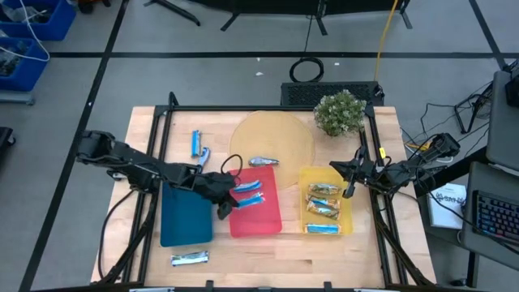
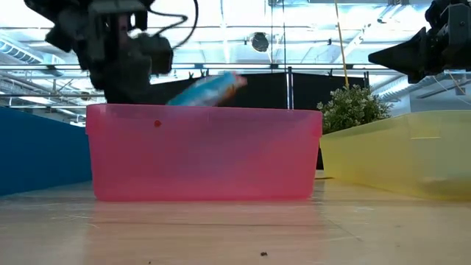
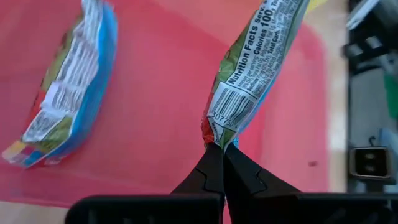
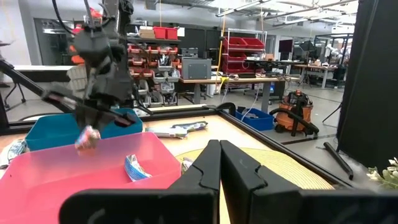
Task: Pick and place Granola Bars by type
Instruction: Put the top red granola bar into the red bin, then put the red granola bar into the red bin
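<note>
My left gripper is over the red tray, shut on a bright blue granola bar. A second blue bar lies flat on the tray floor beside it. The yellow tray holds four bars: three brown-gold and one blue. One silver-blue bar lies on the tan disc. Two blue bars lie on the table past the blue tray, and another lies near the near edge. My right gripper waits shut above the yellow tray's right side. My left gripper pinches the blue bar by the crimped end of its wrapper, only at the fingertips. The fingers come slanting from the table's left and lie in line with the bar. In the low view the bar is lifted clear above the red tray's rim and tilts upward away from the fingers.
The blue tray lies left of the red one, under my left arm. A round tan disc and a potted plant stand at the far side. A black frame runs around the table.
</note>
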